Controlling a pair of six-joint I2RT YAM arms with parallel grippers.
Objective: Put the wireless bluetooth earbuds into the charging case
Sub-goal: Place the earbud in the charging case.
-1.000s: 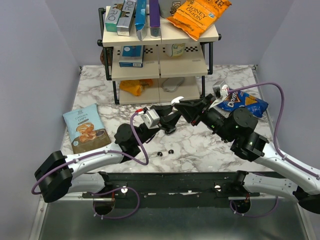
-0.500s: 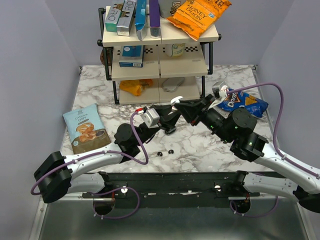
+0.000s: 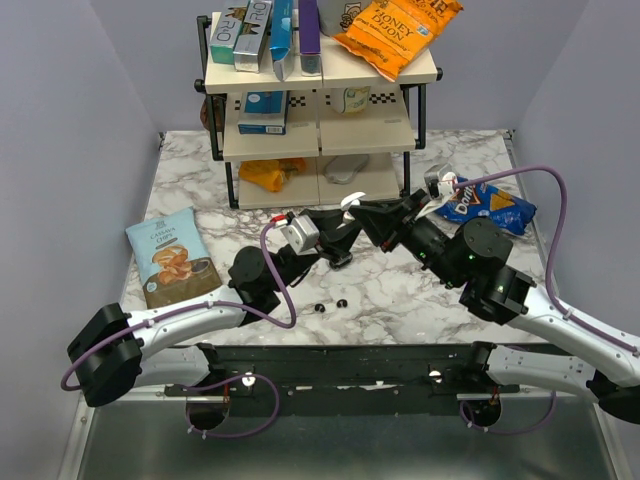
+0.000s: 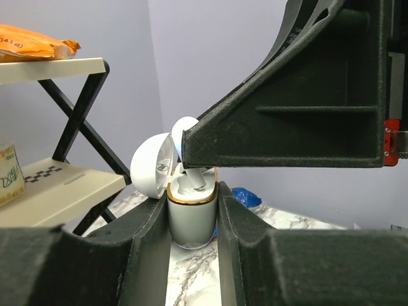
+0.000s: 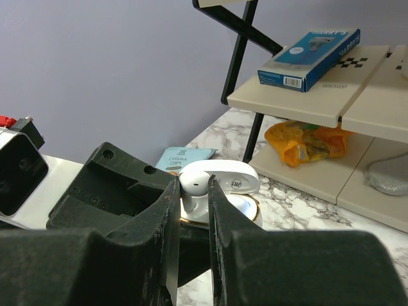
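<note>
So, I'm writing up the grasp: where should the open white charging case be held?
Take the charging case by its lower body, below the gold rim, pinching both sides from underneath. It stands upright with its lid swung open, so that leaves the top free.

You are looking at a marble-topped table (image 3: 400, 300) with a three-tier rack (image 3: 330, 82) standing at its far edge. On the rack's top tier you see an orange Honey Dijon chip bag (image 3: 395, 32) on the right and a row of boxes (image 3: 262, 32) on the left. On the middle tier, a blue box (image 3: 262, 110) lies flat on the left half. On the bottom tier you find an orange packet (image 3: 268, 173) on the left and a pale grey thing (image 3: 345, 172) just beside it. A cassava chips bag (image 3: 172, 257) lies face up on the table's left side. A blue Doritos bag (image 3: 487, 207) lies on the right side, near the rack's right leg.
</note>
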